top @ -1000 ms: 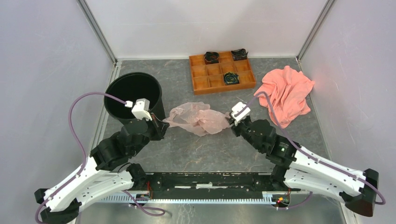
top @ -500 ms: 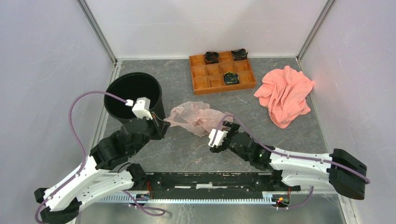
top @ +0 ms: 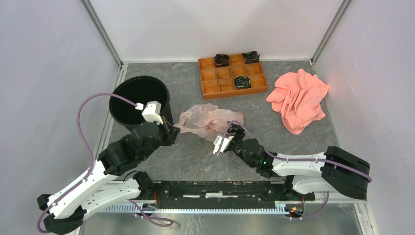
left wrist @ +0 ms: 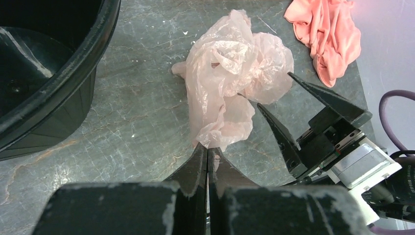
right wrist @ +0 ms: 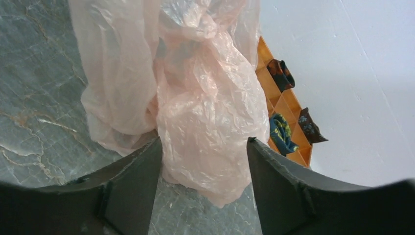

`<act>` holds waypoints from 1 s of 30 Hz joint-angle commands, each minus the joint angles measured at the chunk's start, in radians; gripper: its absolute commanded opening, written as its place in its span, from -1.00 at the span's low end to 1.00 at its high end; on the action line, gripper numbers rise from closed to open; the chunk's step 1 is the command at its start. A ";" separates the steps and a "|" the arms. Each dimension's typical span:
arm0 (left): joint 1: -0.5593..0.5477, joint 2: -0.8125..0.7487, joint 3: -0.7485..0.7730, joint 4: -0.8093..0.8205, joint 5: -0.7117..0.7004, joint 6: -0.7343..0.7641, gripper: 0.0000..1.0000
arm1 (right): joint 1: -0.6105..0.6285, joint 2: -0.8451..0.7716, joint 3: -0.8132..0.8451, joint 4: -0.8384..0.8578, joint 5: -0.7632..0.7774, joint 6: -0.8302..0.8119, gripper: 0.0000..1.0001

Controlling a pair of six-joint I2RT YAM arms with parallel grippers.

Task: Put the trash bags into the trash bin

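Note:
The pale pink trash bag (top: pixel 205 120) hangs crumpled above the grey table, right of the black trash bin (top: pixel 137 95). My left gripper (top: pixel 173 128) is shut on the bag's left end, next to the bin's wall. In the left wrist view its fingertips (left wrist: pixel 207 147) pinch the bag's thin tail (left wrist: pixel 220 132), with the bin (left wrist: pixel 49 73) at the left. My right gripper (top: pixel 234 129) is open at the bag's near right side. In the right wrist view its fingers (right wrist: pixel 204 140) straddle a lobe of the bag (right wrist: pixel 205 107) without closing on it.
An orange compartment tray (top: pixel 203 73) with dark items stands at the back centre and shows in the right wrist view (right wrist: pixel 288 100). A salmon-pink cloth (top: pixel 298 98) lies at the right. White walls close in the table.
My right arm has swung left and low, from the bag's far right end to its near right side, with its fingers open around a lobe. My left gripper has kept its grip and edged right.

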 commanded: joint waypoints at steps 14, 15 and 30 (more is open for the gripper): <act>0.000 -0.041 0.079 -0.085 -0.115 0.093 -0.96 | -0.252 -0.335 0.240 -0.635 -0.539 0.677 -0.99; 0.000 -0.050 0.077 -0.089 -0.120 0.095 -0.96 | -0.284 -0.342 0.261 -0.678 -0.598 0.728 -1.00; 0.000 -0.161 0.023 -0.138 -0.049 0.040 -0.96 | -0.974 -0.175 0.299 -0.756 -1.008 1.045 -1.00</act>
